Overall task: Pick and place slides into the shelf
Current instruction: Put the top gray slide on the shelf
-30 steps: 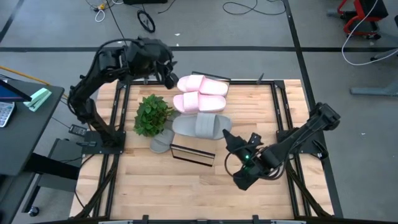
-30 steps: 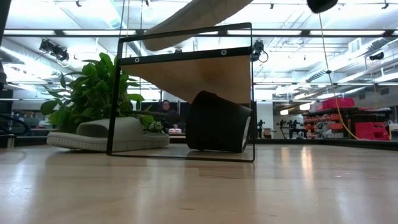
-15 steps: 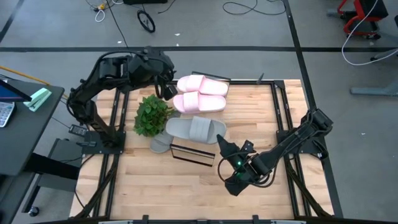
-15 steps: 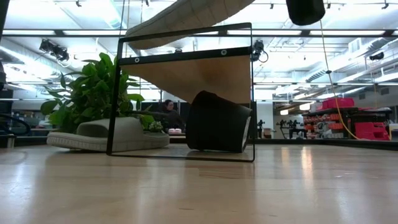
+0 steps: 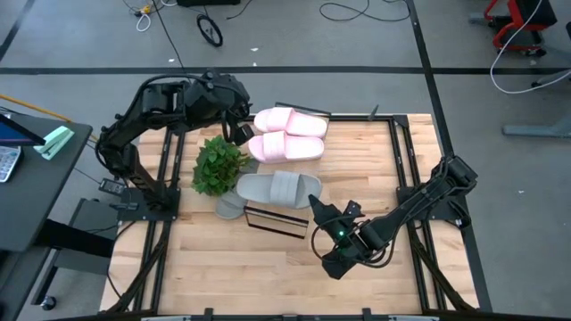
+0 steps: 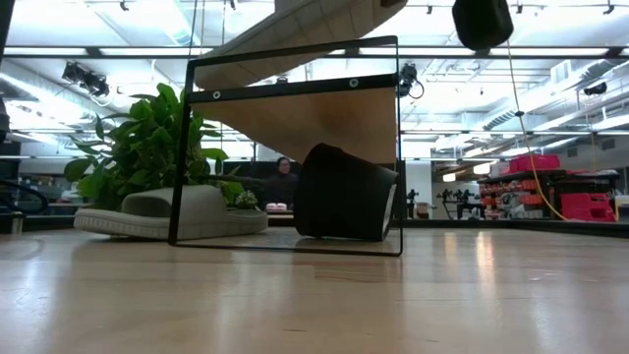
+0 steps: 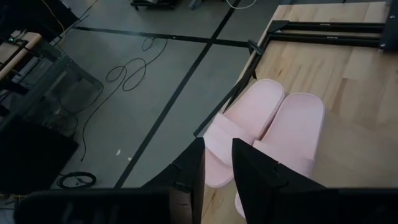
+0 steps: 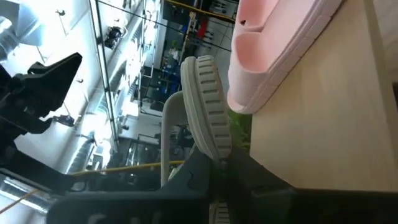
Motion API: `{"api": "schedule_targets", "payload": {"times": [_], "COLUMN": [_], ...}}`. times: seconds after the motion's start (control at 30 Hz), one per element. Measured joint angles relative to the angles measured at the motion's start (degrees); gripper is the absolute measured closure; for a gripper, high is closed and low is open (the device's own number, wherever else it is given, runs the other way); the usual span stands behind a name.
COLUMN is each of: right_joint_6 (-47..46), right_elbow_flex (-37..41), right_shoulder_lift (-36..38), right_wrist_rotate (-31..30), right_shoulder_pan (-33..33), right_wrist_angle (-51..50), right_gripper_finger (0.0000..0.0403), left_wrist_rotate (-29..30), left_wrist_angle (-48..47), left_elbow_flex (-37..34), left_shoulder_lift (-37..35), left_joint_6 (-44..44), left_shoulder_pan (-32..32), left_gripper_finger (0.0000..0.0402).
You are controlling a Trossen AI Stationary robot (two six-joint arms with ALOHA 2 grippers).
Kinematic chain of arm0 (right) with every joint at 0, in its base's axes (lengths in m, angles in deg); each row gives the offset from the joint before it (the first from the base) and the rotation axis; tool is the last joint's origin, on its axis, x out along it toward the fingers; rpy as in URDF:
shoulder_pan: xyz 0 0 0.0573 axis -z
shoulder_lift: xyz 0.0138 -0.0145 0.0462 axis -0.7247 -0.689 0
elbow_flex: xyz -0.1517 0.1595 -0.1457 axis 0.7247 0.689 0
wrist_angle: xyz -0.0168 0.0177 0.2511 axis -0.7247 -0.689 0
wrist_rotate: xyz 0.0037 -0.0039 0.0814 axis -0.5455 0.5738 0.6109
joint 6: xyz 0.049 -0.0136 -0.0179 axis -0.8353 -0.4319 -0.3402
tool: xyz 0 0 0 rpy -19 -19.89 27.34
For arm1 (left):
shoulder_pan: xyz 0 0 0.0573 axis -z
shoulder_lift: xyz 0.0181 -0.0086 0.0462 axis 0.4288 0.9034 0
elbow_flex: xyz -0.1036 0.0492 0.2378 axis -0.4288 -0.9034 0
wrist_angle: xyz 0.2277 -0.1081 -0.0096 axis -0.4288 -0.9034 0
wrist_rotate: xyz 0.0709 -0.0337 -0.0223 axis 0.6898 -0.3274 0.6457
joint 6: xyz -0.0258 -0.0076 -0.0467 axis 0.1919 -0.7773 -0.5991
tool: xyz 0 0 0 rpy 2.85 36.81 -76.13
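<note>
1. Right gripper [image 5: 314, 207] hovered well above the table's [image 5: 268, 267] near half, right of centre, its arm reaching in from the right edge.
2. Its fingers were clenched on the toe end of a grey slide [image 5: 278, 187], pinching the ribbed edge; the right wrist view showed that edge [image 8: 208, 112] gripped between the dark fingers.
3. The held slide hung in the air, tilted, over the shelf [image 5: 277, 219]. In the low view its pale sole [image 6: 305, 25] showed above the frame's top bar.
4. The shelf stood near the table's middle, a dark-framed unit with a light-wood panel [image 6: 314, 123] sloping inside it.
5. A dark pot [image 6: 344, 194] lay tipped on its side behind the frame in the low view.
6. A second grey slide [image 5: 230, 205] rested flat on the table just left of the shelf, partly under the plant [image 5: 219, 163]; it also showed in the low view [image 6: 172, 211].
7. Two pink slides [image 5: 287, 134] lay side by side, touching, at the far edge of the table.
8. Left gripper [image 5: 239, 132] hovered just left of the pink pair, holding nothing. The left wrist view showed its fingers [image 7: 249, 168] close together with a narrow gap, the pink pair [image 7: 267, 130] past their tips.
9. A person showed dimly in the room beyond, through the shelf frame.
</note>
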Motion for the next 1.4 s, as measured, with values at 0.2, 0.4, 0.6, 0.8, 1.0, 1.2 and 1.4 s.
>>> {"api": "schedule_targets", "payload": {"times": [0.2, 0.4, 0.6, 0.8, 1.0, 1.2, 1.4], "right_joint_6": [-0.18, -0.78, -1.20, -1.86, -2.05, -2.03, -1.99], "right_elbow_flex": [0.00, 0.00, 0.00, 0.00, 0.00, 0.00, 0.00], "right_shoulder_lift": [0.00, 0.00, 0.00, 0.02, 0.02, 0.02, 0.02], "right_wrist_rotate": [3.87, 7.95, 11.55, 17.24, 20.97, 23.94, 26.12], "right_shoulder_pan": [0.44, 1.02, 1.07, 1.09, 1.26, 1.47, 1.42], "right_wrist_angle": [-2.90, -5.39, -8.99, -13.91, -17.75, -19.76, -20.63], "right_gripper_finger": [0.0380, 0.0380, 0.0380, 0.0380, 0.0380, 0.0380, 0.0380], "left_wrist_rotate": [0.00, 0.00, 0.00, -0.01, 0.00, 0.00, -0.02], "left_wrist_angle": [0.04, 0.07, 0.15, 0.92, 2.75, 3.85, 3.87], "left_elbow_flex": [0.00, 0.00, 0.00, 0.01, 0.00, 0.00, 0.00], "left_shoulder_lift": [0.00, 0.00, 0.00, 0.00, 0.00, 0.00, 0.00], "left_joint_6": [0.00, -0.01, 0.02, 0.04, 1.64, 2.01, 2.14], "left_shoulder_pan": [-0.02, -0.02, -0.14, -0.15, -0.26, -0.26, -1.25], "left_gripper_finger": [0.0326, 0.0326, 0.0320, 0.0327, 0.0333, 0.0329, 0.0335]}}
